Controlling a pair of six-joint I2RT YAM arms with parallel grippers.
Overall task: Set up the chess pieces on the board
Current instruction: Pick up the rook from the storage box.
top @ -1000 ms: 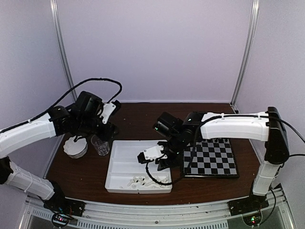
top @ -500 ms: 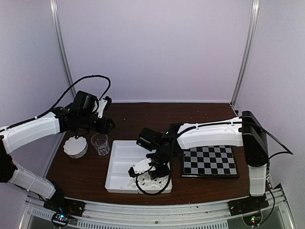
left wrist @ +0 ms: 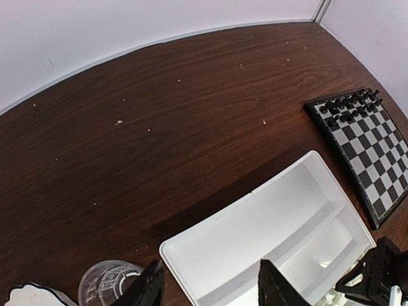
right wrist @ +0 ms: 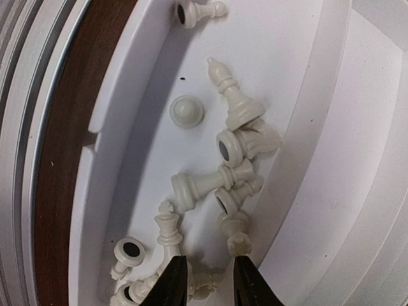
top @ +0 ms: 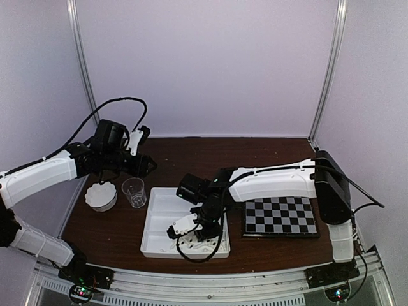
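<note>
Right arm [top: 274,182] moves down and slightly left over the white tray [top: 156,220]. Right gripper [right wrist: 207,278] now sits low over the white chessmen [right wrist: 210,185] in the near compartment. Left gripper [left wrist: 209,290] shifts slightly, back from the clear cup [top: 134,191].

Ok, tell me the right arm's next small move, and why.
Probably lower the right gripper slightly and close on the small white plastic chess piece: the open jaws straddle it in the near compartment of the white plastic tray, among other heaped white pieces.
</note>
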